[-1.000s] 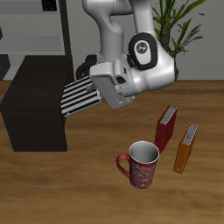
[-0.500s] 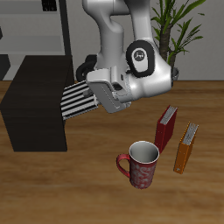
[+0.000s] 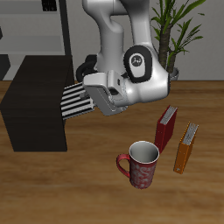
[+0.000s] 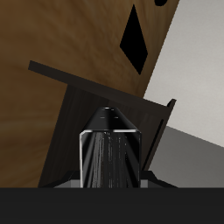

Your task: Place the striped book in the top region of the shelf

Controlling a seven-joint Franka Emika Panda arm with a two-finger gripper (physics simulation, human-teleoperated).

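Note:
The striped book (image 3: 74, 99) has a black-and-white striped cover and is held upright on its edge in my gripper (image 3: 91, 93), which is shut on it. The book juts out from the right side of the low matte-black shelf (image 3: 35, 109), below its flat top. In the wrist view the book (image 4: 109, 149) shows end-on as a dark glossy block between my fingers, with the shelf's dark inside (image 4: 87, 105) beyond it. Whether the book touches the shelf I cannot tell.
A red patterned mug (image 3: 140, 164) stands near the table's front edge. A red book (image 3: 165, 128) and an orange book (image 3: 185, 147) stand upright beside it. A tall grey open-frame rack (image 3: 39, 35) and a potted plant (image 3: 179, 31) stand at the back.
My gripper has carried the striped book a little further toward the shelf, so more of the book is now inside the shelf. The mug and other books have not moved.

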